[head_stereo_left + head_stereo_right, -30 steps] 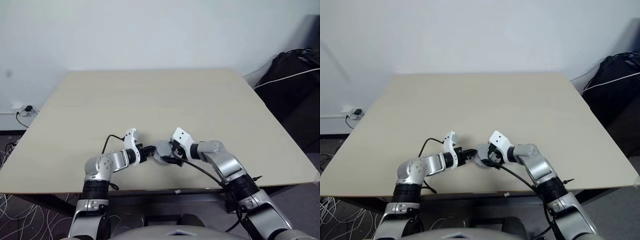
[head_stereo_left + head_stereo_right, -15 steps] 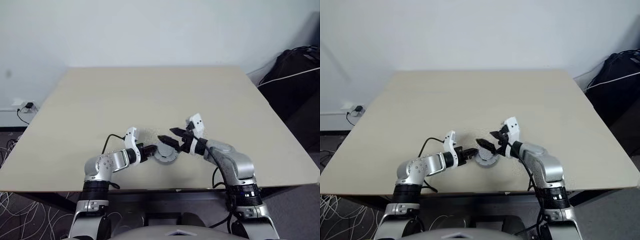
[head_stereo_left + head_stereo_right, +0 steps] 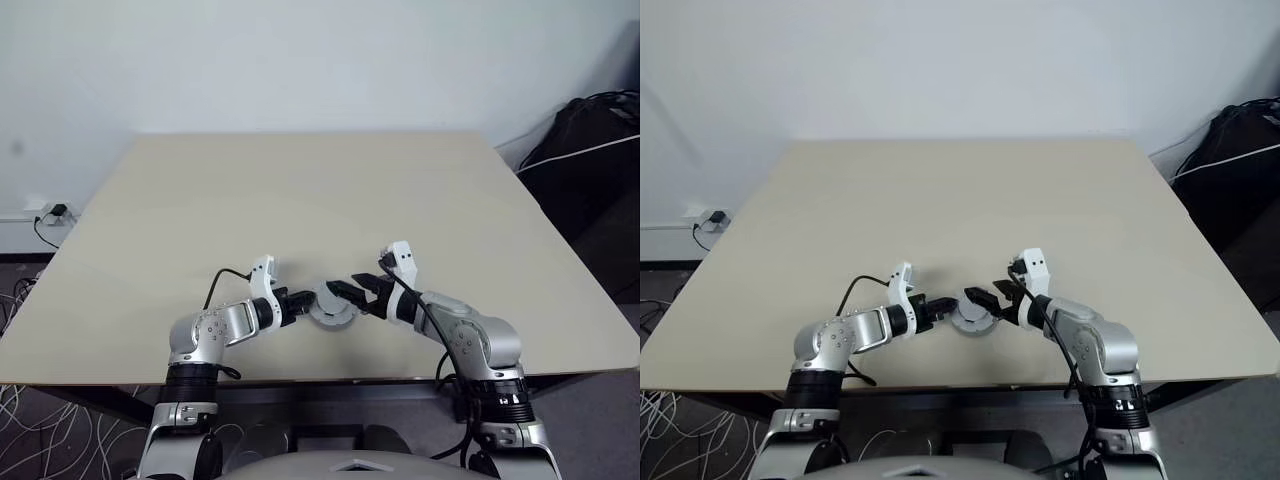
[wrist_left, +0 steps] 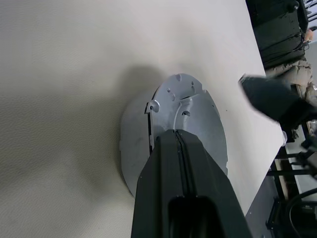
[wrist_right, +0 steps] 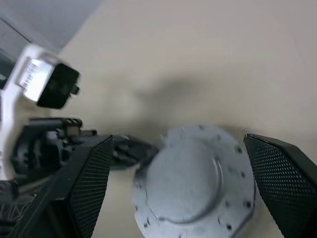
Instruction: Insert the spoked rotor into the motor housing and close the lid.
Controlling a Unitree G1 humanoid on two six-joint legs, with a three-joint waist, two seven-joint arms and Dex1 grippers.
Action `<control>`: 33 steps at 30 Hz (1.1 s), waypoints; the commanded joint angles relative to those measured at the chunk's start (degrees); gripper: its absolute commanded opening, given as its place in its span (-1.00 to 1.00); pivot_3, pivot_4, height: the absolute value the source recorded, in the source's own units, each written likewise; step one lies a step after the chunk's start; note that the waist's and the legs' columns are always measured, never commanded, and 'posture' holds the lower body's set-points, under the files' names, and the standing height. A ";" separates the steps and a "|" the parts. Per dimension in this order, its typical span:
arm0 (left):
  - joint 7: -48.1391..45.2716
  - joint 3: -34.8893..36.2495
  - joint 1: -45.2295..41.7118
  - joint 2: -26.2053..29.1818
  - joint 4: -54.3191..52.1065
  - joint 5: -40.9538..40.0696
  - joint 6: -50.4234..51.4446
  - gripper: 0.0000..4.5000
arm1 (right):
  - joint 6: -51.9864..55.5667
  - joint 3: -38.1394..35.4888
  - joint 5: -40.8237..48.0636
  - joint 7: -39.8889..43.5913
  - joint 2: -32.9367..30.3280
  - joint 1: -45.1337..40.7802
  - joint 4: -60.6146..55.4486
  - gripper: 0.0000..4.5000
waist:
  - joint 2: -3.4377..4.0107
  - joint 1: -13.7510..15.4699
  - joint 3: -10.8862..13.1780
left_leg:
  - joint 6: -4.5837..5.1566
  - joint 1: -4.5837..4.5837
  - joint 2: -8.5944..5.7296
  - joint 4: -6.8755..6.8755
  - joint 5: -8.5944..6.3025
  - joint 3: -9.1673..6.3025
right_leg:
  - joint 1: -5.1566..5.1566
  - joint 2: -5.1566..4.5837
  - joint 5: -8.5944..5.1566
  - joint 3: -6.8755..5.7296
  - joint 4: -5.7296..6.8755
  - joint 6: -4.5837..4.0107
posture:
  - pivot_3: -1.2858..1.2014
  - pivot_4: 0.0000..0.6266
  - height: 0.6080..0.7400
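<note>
The grey lid [image 3: 327,304] is held tilted on edge, its raised round centre showing, over the near part of the table [image 3: 300,200], between the robot's two grippers. The left gripper [image 3: 301,299], fingers pressed together, pinches the lid's edge with its tips. The right gripper [image 3: 352,293], jaws spread wide and empty, hovers just above the lid's opposite side, one finger [image 5: 86,183] on either side of the disc.
</note>
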 commanded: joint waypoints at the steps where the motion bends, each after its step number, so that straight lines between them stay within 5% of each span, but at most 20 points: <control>1: -0.28 -3.75 0.94 -1.66 1.57 0.64 1.73 -1.00 | 4.76 -1.43 2.37 -2.64 -0.19 -0.21 -4.07 0.99 | 0.00 0.08 0.00 | 0.01 0.00 -0.02 0.00 0.00 0.00 | 0.00 -0.02 0.00 0.00 0.00 0.01 | 0.03 -1.00 1.00; 17: -1.33 -3.93 0.73 -1.77 1.90 0.91 1.19 -1.00 | 19.73 -9.98 2.64 -17.90 2.62 -3.38 -2.69 0.99 | 0.04 0.25 -0.06 | 0.33 -0.05 -0.32 0.09 0.03 0.02 | 0.02 -0.22 0.06 0.06 0.00 0.10 | 0.03 -1.00 1.00; 27: -1.61 -3.46 0.98 -1.34 1.20 0.97 1.18 -1.00 | 27.43 -9.42 4.09 -15.88 3.19 -3.39 0.05 0.99 | 0.19 0.03 -0.23 | 0.46 -0.03 -0.33 0.14 0.09 0.05 | 0.03 -0.23 0.07 0.09 0.02 0.11 | 0.03 -1.00 1.00; 33: -1.75 -3.22 1.21 -1.34 0.92 1.32 1.02 -1.00 | 32.05 -17.53 6.95 -13.86 7.33 -6.37 4.51 0.99 | 0.20 -0.25 -0.38 | 0.53 0.00 -0.32 0.17 0.13 0.05 | 0.06 -0.22 0.07 0.09 0.05 0.11 | 0.03 -1.00 1.00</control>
